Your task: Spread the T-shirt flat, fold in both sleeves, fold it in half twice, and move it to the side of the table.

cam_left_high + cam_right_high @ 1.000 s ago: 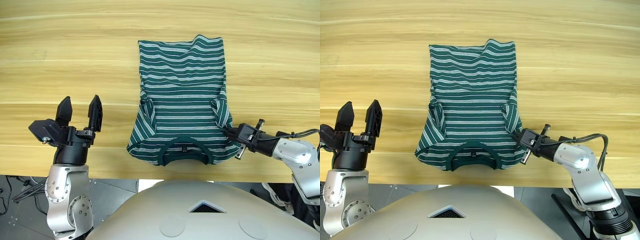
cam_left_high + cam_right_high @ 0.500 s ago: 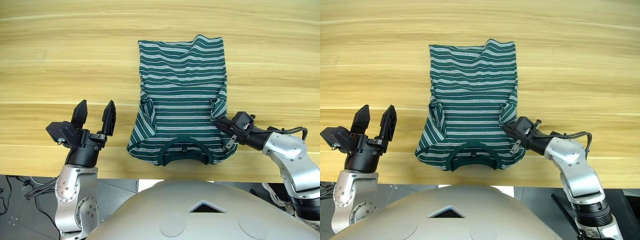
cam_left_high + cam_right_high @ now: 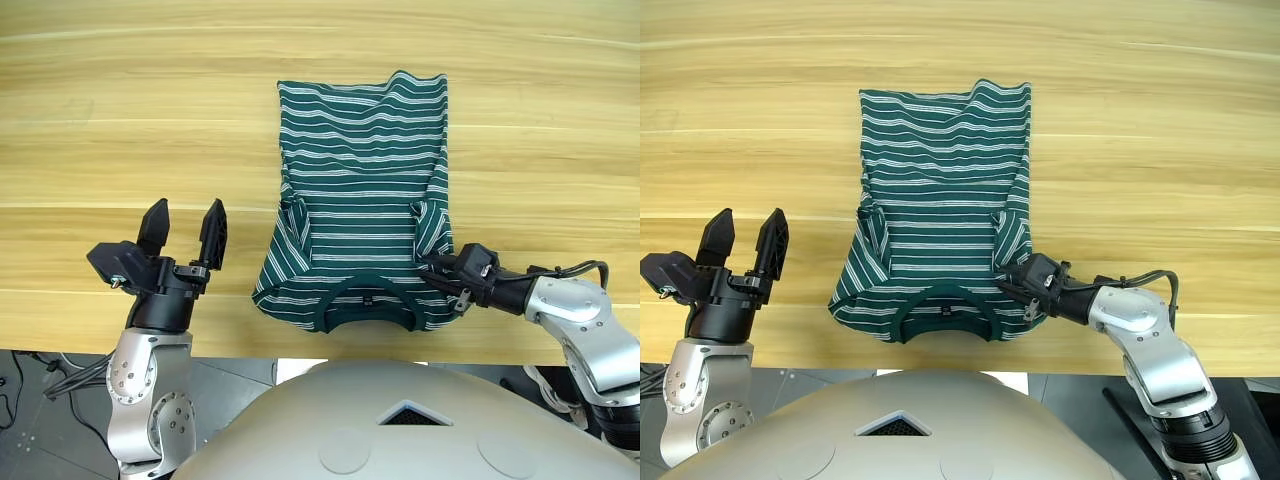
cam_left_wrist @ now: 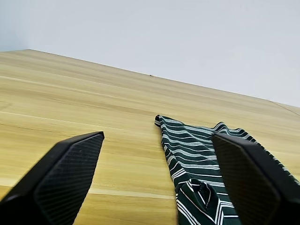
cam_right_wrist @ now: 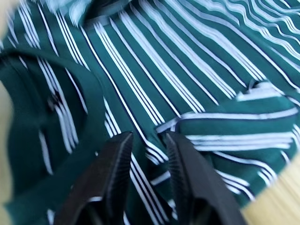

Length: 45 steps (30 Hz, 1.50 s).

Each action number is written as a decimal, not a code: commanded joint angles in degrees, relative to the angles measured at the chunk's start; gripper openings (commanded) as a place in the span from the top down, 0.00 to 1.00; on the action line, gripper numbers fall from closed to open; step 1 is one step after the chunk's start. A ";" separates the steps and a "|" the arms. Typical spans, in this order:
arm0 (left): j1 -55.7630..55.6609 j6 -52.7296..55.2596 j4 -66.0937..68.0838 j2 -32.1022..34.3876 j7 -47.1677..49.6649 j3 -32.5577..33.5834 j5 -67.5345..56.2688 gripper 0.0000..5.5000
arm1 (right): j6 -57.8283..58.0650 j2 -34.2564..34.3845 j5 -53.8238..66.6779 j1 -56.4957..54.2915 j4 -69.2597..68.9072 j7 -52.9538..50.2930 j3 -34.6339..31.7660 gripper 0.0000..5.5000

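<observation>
A green T-shirt with white stripes [image 3: 365, 180] lies on the wooden table [image 3: 120, 120], both sleeves folded in and its collar [image 3: 368, 297] toward me. My right gripper [image 3: 432, 270] rests on the shirt's right shoulder, beside the collar. In the right wrist view its fingers [image 5: 115, 159] stand almost together, a slim gap between them, tips over the striped cloth [image 5: 197, 79]. My left gripper [image 3: 186, 212] hovers open to the left of the shirt, clear of its edge. Between its fingers the left wrist view shows the T-shirt [image 4: 197, 150] from the side.
Bare wood stretches on all sides of the shirt, widest at the far side and on the left. The table's near edge [image 3: 230, 352] runs just below the collar.
My right gripper slid from the shirt's right edge onto its shoulder, nudging the folded right sleeve inward. My left arm moved right toward the shirt, then eased slightly back.
</observation>
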 commanded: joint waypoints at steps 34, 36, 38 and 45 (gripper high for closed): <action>-27.60 -65.70 50.55 61.37 33.74 -9.12 95.38 0.22 | -100.80 -17.78 -48.33 -20.33 70.81 -21.30 -6.65 0.21; -25.96 -67.60 51.31 62.22 39.09 -11.07 98.52 0.22 | -104.83 -18.52 -48.88 -20.87 73.32 -22.49 -4.70 0.21; -23.90 -68.77 49.45 61.70 42.39 -12.64 99.98 0.22 | -107.36 -18.86 -48.29 -21.65 74.92 -23.30 -2.99 0.21; -21.46 -68.24 42.25 57.51 42.38 -17.42 98.22 0.22 | -108.39 -16.51 -41.42 -22.23 72.22 -22.88 4.60 0.21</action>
